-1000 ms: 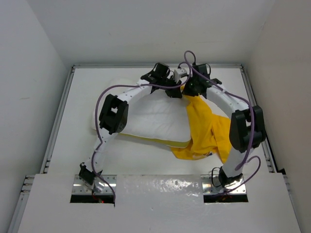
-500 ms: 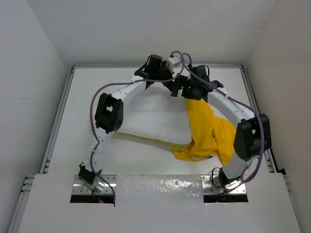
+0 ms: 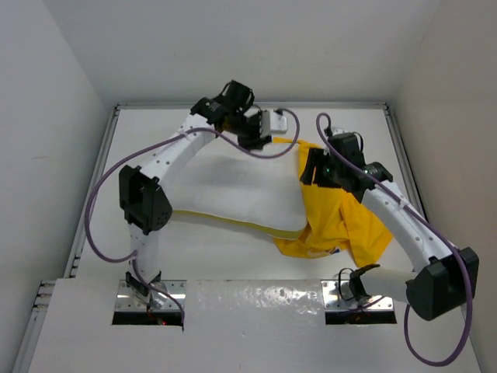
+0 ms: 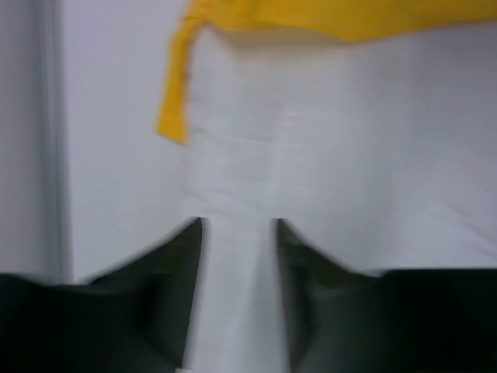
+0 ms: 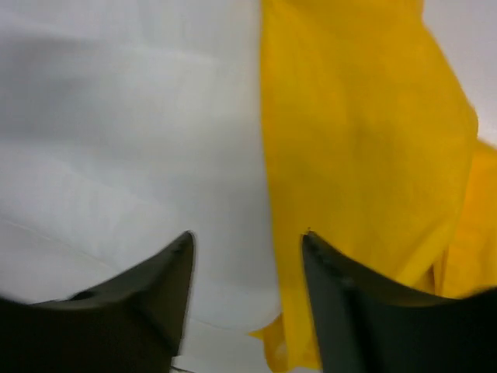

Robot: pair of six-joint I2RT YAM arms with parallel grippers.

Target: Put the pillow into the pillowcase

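The white quilted pillow (image 3: 233,186) lies flat mid-table, with a yellow band along its near edge. The yellow pillowcase (image 3: 334,217) is crumpled over the pillow's right end and drapes toward the front right. My left gripper (image 3: 260,132) hovers over the pillow's far edge. In the blurred left wrist view its jaws (image 4: 239,225) stand narrowly apart above white pillow (image 4: 349,155), with the pillowcase (image 4: 326,15) edge beyond. My right gripper (image 3: 312,167) is open above the seam where pillowcase (image 5: 365,140) meets pillow (image 5: 132,116), nothing between its fingers (image 5: 247,235).
White walls enclose the table on the left, back and right. A metal rail (image 3: 93,194) runs along the left edge and another (image 3: 408,179) along the right. Purple cables loop from both arms. The arm bases sit in the front ledge (image 3: 256,299).
Both grippers have let go at the far middle and drawn apart: the left swung left, the right came back toward the front right. The pillowcase's raised corner has dropped.
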